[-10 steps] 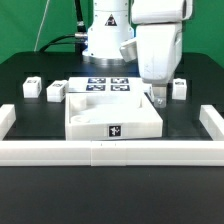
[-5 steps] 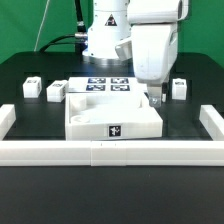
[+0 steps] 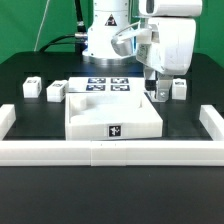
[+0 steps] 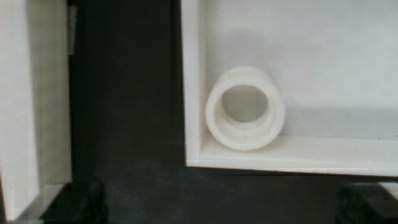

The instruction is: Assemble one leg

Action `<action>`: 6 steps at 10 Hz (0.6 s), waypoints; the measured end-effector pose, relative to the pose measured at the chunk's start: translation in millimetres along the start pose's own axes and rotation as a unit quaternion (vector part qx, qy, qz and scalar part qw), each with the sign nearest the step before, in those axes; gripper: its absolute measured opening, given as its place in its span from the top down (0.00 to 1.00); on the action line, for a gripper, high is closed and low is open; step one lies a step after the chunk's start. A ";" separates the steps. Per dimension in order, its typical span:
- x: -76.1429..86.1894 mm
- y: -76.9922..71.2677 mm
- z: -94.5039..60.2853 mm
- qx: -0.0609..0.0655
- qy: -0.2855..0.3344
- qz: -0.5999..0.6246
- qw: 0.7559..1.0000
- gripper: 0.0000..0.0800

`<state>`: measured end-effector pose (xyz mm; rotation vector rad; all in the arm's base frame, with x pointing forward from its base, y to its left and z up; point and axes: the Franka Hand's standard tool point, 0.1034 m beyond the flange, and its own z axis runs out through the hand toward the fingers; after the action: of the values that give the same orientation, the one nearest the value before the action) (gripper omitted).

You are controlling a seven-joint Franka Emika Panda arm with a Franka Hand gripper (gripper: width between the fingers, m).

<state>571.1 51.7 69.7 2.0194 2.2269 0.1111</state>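
The large white panel (image 3: 115, 118) lies in the middle of the table, a tag on its front wall. My gripper (image 3: 154, 86) hangs at the panel's far corner on the exterior view's right, just above a small white leg (image 3: 163, 94). Another leg (image 3: 180, 88) stands right of it, and two legs (image 3: 30, 87) (image 3: 56, 92) stand at the left. In the wrist view the gripper (image 4: 217, 206) looks onto the panel's edge (image 4: 302, 60) and a round corner socket (image 4: 246, 108). Its dark fingers sit far apart with nothing between them.
The marker board (image 3: 108, 84) lies behind the panel, by the robot base (image 3: 105, 40). A white fence (image 3: 110, 152) runs along the front, with side walls at left (image 3: 6, 120) and right (image 3: 211, 122). A white strip (image 4: 18, 100) in the wrist view is unidentifiable.
The hand has turned and shifted toward the exterior view's right. The panel and the legs have not moved.
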 end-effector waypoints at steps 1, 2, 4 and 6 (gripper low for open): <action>0.0 -0.1 0.1 0.000 0.000 0.000 1.000 0.19; 0.1 -0.2 0.3 0.000 0.000 0.000 1.000 0.19; -4.4 -15.7 4.1 0.000 -0.001 -0.004 1.000 0.19; -19.0 -53.7 4.9 0.023 -0.006 -0.011 1.000 0.19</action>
<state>520.7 27.3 58.1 2.0115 2.2649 0.0465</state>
